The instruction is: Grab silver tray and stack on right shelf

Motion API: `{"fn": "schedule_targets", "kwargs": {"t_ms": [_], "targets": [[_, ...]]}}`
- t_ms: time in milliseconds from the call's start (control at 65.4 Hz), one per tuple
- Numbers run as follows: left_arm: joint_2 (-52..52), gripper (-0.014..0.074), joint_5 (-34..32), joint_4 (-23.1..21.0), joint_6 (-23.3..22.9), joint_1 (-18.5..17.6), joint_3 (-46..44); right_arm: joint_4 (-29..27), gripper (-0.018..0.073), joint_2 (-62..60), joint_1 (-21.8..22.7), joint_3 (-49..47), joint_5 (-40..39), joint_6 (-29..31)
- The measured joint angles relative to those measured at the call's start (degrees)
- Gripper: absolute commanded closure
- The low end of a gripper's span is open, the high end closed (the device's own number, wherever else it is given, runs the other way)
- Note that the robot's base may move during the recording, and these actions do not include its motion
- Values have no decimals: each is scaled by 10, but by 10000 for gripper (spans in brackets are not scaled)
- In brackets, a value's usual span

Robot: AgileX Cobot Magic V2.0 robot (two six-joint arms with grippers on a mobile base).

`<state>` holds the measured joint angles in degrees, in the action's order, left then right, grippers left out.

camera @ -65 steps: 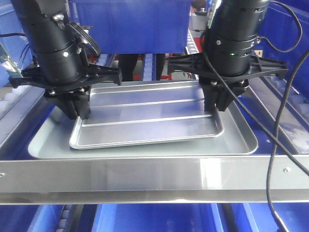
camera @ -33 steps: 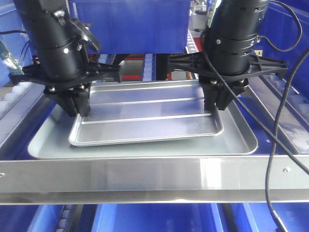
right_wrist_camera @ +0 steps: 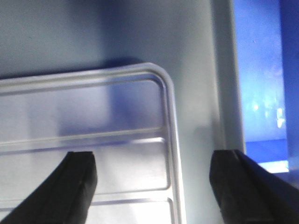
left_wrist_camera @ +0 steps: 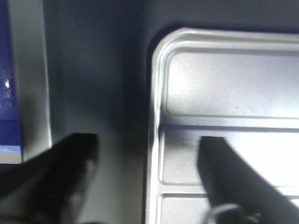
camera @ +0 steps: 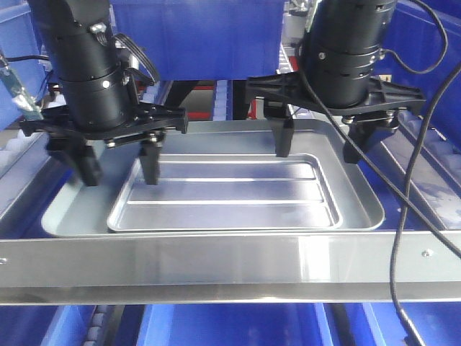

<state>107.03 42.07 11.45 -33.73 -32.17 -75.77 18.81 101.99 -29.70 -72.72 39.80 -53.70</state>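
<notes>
I take the silver tray point(camera: 225, 194) as my landmark. It lies flat inside the grey tray point(camera: 360, 209), nearer that tray's front rim, its two ridges running side to side, and nothing grips it.

Left of the silver tray, my left tool point(camera: 119, 169) hangs low with its fingers spread wide. The outer finger point(camera: 88, 167) is over the bare grey base beyond the silver tray's left rim; the inner finger point(camera: 150, 166) is over the silver tray's back left corner. On the left wrist view the same holds: one dark finger point(left_wrist_camera: 65, 172) off the silver tray point(left_wrist_camera: 224, 88) on the grey base point(left_wrist_camera: 107, 93), the other point(left_wrist_camera: 233, 182) over the silver tray's middle band, the rim running between them. I cannot tell whether either tip touches anything.

Behind the silver tray stands a blue bin point(camera: 194, 36).

At the silver tray's right end, my right tool point(camera: 318, 144) is also spread wide. Its inner finger point(camera: 283, 137) hangs over the grey tray just behind the silver tray's back rim, and its outer finger point(camera: 354, 144) is beyond the right rim. The right wrist view shows one finger point(right_wrist_camera: 70, 186) over the silver tray point(right_wrist_camera: 93, 121) and the other point(right_wrist_camera: 238, 186) over the grey tray point(right_wrist_camera: 196, 70), the rounded corner between them.

In front of the silver tray runs the shelf's polished front bar point(camera: 216, 263), and the grey tray rests on the shelf just behind it.
</notes>
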Motion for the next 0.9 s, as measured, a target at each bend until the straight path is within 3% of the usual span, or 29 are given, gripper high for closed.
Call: {"fn": "schedule_targets", "kwargs": {"t_ms": [76, 138, 168, 214, 275, 291, 306, 336, 413, 474, 581, 642, 765, 902], "targets": [[0, 120, 10, 6, 0, 0, 0, -1, -42, 0, 0, 0, 7, 0], [0, 205, 16, 12, 1, 1, -3, -1, -19, -1, 0, 0, 11, 0], [0, 290, 21, 14, 1, 1, -6, -1, 30, -3, 0, 0, 11, 0], [0, 428, 32, 16, 1, 1, -17, -1, 138, -5, 0, 0, 12, 0], [0, 657, 53, 20, 1, 1, -35, -2, 375, -10, 0, -1, 13, 0], [0, 702, 57, 21, 1, 1, -40, -2, 403, -12, 0, -1, 13, 0], [0, 721, 59, 23, 1, 1, -44, -2, 486, -13, 0, -1, 13, 0], [0, 683, 64, 28, 1, 1, -52, -2, 529, -16, 0, -1, 15, 0], [0, 660, 68, 37, 2, 1, -70, -2, 443, -20, 0, -3, 16, 0], [0, 676, 72, 42, 2, 1, -80, -2, 431, -21, 0, -3, 13, 0], [0, 675, 101, 45, 2, 4, -102, -3, 517, -24, 0, -6, 17, 1], [-8, 675, 106, 45, 2, 7, -105, -3, 507, -35, -1, -7, 19, 13], [-41, 675, 88, 42, 2, 10, -96, -3, 510, -75, -7, -7, 5, 84], [-102, 675, 7, 17, 2, 11, -50, -4, 510, -121, -12, -7, -21, 183]]}}
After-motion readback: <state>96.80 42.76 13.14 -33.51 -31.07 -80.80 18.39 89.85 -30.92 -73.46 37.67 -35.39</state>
